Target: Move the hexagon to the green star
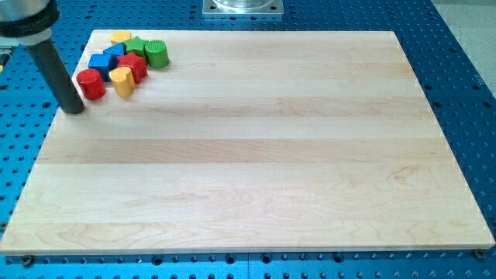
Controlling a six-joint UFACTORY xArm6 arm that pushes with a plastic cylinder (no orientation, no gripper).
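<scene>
Several blocks cluster at the board's top left corner. The green star (136, 44) sits near the top of the cluster, between a yellow block (120, 36) and a green cylinder (157, 53). A red star lies just below the green one. Beside it are a blue block (102, 62) and a smaller blue block (116, 50). A red cylinder (91, 84) and a yellow heart-like block (122, 80) sit at the cluster's bottom. My tip (74, 109) rests on the board just left of and below the red cylinder, close to it; contact cannot be told.
The wooden board (256, 155) lies on a blue perforated table (465, 70). A grey metal mount (242, 7) stands beyond the board's top edge. The blocks sit close to the board's left and top edges.
</scene>
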